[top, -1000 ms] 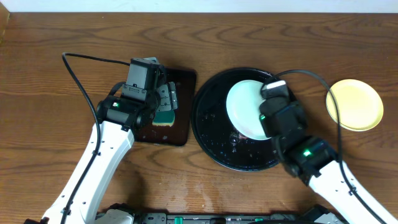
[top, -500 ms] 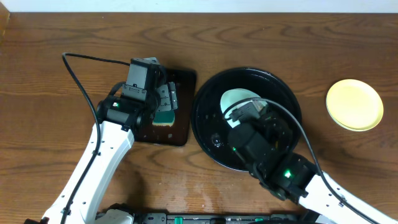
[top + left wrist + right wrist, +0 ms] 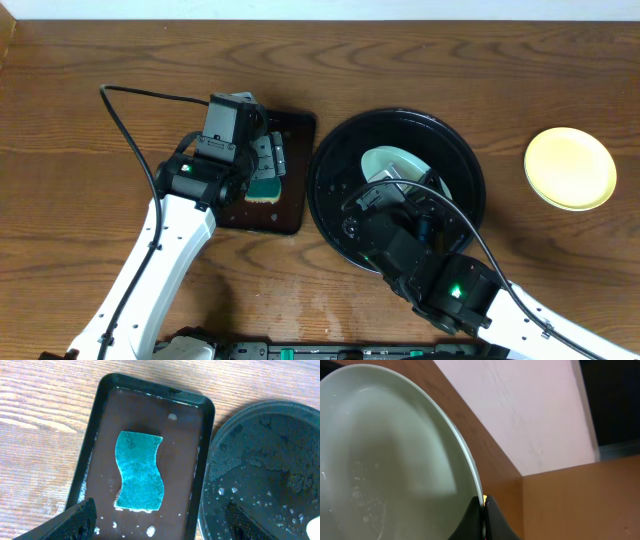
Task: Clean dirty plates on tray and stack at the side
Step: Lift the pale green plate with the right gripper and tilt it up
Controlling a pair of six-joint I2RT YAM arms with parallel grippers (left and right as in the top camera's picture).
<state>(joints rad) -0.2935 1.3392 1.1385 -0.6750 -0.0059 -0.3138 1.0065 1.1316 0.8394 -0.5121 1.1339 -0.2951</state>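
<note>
A pale mint-white plate (image 3: 393, 160) is tilted up on edge over the round black tray (image 3: 335, 150). My right gripper (image 3: 392, 184) is shut on its rim. In the right wrist view the plate (image 3: 385, 455) fills the left side and the fingertips (image 3: 483, 506) pinch its edge. A pale yellow plate (image 3: 570, 168) lies flat on the table to the right of the tray. I see no second mint-white plate. My left gripper (image 3: 268, 160) hovers open and empty over a teal sponge (image 3: 140, 471); in the left wrist view its fingers (image 3: 160, 527) straddle the space below the sponge.
The sponge lies in a small rectangular dark tray (image 3: 105, 420) with a few water drops in it, just left of the round tray (image 3: 260, 450), which is wet with droplets. A black cable (image 3: 125, 120) loops over the table at the left.
My right arm has swung left and toward the front over the round tray, tipping the mint-white plate from nearly flat up onto its edge. The left arm has not moved.
</note>
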